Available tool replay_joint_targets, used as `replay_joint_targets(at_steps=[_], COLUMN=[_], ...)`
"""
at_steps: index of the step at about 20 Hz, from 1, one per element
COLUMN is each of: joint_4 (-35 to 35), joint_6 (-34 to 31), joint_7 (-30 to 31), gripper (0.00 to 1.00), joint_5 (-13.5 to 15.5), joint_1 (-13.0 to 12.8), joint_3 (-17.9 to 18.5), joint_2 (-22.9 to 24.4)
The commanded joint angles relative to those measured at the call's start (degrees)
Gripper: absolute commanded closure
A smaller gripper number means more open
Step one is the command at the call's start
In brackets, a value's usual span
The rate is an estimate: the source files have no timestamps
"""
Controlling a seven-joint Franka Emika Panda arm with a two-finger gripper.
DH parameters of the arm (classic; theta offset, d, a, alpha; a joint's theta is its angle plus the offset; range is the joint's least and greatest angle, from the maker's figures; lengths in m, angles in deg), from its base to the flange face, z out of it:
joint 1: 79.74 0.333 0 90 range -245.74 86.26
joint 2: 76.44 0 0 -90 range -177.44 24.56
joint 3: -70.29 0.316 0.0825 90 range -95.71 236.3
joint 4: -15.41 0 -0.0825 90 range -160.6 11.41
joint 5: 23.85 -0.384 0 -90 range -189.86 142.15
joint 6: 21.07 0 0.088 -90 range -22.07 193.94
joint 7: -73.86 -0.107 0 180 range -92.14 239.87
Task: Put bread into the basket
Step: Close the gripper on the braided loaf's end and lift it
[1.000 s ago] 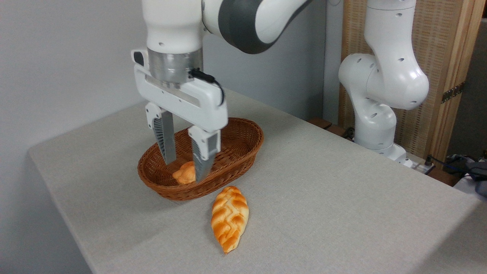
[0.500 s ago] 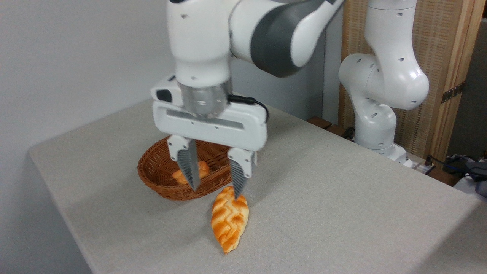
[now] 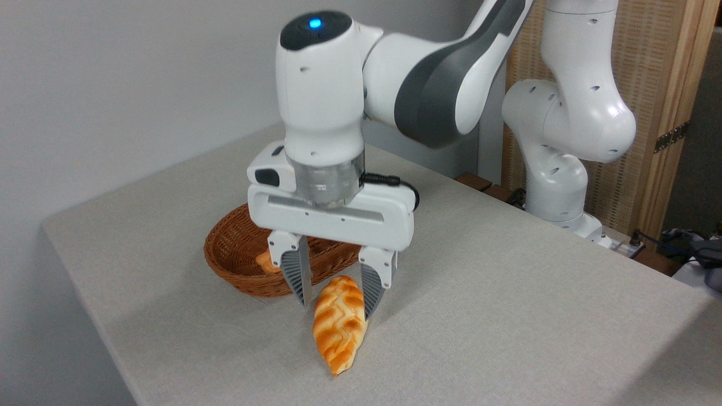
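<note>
Pincer (image 3: 337,307): spread open, its fingers straddling the loaf's upper end.
Bread (image 3: 339,323): lying on the bench (image 3: 507,293), just beside the basket (image 3: 237,265).
Bun (image 3: 265,260): sitting inside basket.

Braided bread (image 3: 339,326) beside wicker basket (image 3: 237,265)

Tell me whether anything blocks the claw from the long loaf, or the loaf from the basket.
Nothing visible does. The open claw already straddles the loaf on the table, a finger on each side. The basket sits just behind it; a small bun lies inside, leaving room beside it.
</note>
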Motion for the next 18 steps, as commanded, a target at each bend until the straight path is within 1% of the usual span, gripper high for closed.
replay_joint_targets(at_steps=[1,7,10,11,12,14,15,16,18], joint_4=[-1.02,-1.02,-1.02,-1.02,-1.02,-1.02,-1.02,-1.02,-1.02], joint_6=[2.09,3.85,3.86,3.86,3.77,3.68,3.68,3.59,3.59], joint_7=[0.41,0.50,-0.02,-0.38,-0.64,-1.34,-1.43,-1.43,-1.96], gripper=[0.00,0.00,0.00,0.04,0.10,0.41,0.52,0.54,0.65], joint_5=[0.01,0.01,-0.51,-0.51,-0.51,-0.51,-0.51,-0.51,-0.51], joint_1=[-0.80,-1.15,-2.20,-2.20,-2.20,-2.20,-2.20,-2.20,-2.20], joint_3=[0.12,-0.24,-0.24,-0.24,-0.24,-0.24,-0.24,-0.24,-0.24], joint_2=[-1.67,-3.60,-3.96,-4.04,-4.04,-4.04,-4.04,-4.04,-4.04])
